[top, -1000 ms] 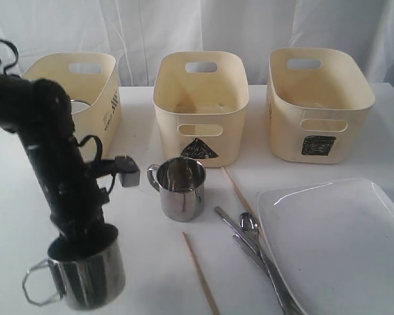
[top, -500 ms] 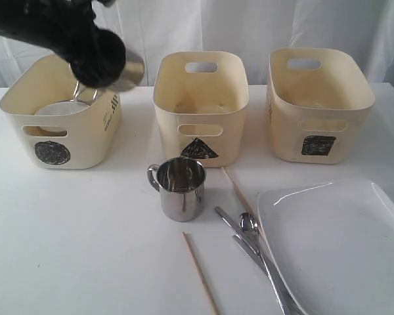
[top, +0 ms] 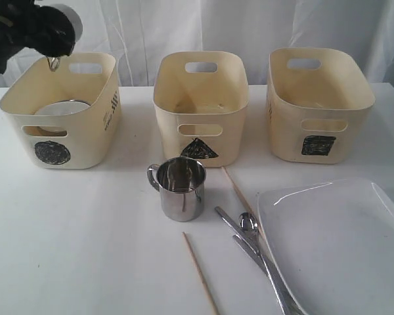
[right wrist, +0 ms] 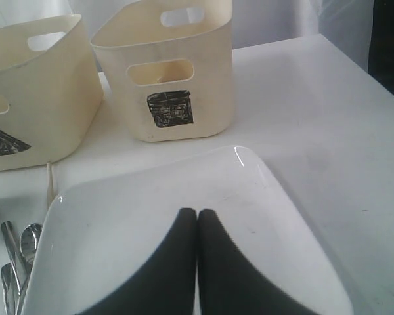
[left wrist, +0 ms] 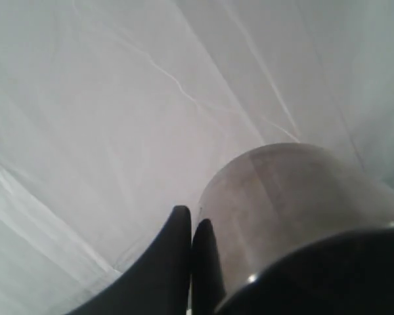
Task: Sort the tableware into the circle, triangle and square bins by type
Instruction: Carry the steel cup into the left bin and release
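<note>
While left gripper [left wrist: 192, 215] is pinching shiny steel mug [left wrist: 295, 203] above cream circle tub [top: 79, 144], lowering first is looking safest; right gripper [right wrist: 197, 213] closed, empty.

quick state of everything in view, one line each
left end effector, shut on held steel mug
held steel mug, airborne by circle bin, tipped sideways
right end effector, shut, empty
standing steel mug, upright on table
circle bin, holds a bowl
triangle bin, nothing visible inside
square bin, nothing visible inside
white plate, flat on table
spoon and forks, lying flat
chopsticks, lying flat, apart
</note>
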Available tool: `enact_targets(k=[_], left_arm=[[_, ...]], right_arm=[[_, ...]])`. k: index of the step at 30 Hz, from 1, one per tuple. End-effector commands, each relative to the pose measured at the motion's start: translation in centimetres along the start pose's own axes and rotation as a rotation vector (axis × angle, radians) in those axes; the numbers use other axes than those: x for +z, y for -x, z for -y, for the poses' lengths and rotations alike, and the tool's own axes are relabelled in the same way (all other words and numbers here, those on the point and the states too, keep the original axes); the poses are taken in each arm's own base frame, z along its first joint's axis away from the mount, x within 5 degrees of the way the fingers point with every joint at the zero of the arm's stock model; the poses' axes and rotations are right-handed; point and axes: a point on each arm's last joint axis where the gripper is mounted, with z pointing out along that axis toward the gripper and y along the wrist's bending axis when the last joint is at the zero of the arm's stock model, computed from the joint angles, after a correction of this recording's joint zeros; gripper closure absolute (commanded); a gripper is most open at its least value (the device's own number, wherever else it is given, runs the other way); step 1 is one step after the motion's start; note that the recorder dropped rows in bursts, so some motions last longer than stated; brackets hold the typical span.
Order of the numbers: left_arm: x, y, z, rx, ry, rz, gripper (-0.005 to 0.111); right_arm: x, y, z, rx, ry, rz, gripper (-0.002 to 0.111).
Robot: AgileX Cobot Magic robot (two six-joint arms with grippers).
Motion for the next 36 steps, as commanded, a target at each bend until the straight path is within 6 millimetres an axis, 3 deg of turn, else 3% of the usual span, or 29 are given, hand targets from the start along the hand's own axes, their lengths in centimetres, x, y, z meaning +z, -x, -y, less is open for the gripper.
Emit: enact_targets(k=[1,6,10,16,20,24,29,36], left_arm=[[1.2,-0.8,0.5,-0.007,-0.038,-0.038,0.107],[1.8,-1.7,1.2,0.051,-0.060,-0.045,0.104],[1.9,-1.7,1.5,0.124,-0.091,-0.027,0.085],[1.9,-1.7,1.5,-0.031,-0.089,-0.032,0.057],[1.8,-1.6,1.4,-0.082,-0.088,-0.034,0.048],[1.1,-1.0,1.1,-0.191,-0.115,-0.099,0.047],[-0.1,-0.6,0.9,-0.186,-0.177,-0.232,0.047],[-0.8,-0.1,0.8,-0.191,-0.256,-0.402,0.062]], right_arm=[[0.0,0.0,0.0,-0.001,0.000,0.011,0.108],[0.0,0.0,0.0,-0.001,0.000,0.011,0.108],[0.0,0.0,0.0,-0.001,0.000,0.011,0.108],[0.0,0.0,0.0,-0.001,0.000,0.011,0.108],[0.0,0.0,0.0,-0.001,0.000,0.011,0.108],[0.0,0.0,0.0,-0.001,0.000,0.011,0.108],[0.0,0.0,0.0,-0.001,0.000,0.011,0.108],[0.0,0.0,0.0,-0.001,0.000,0.011,0.108]])
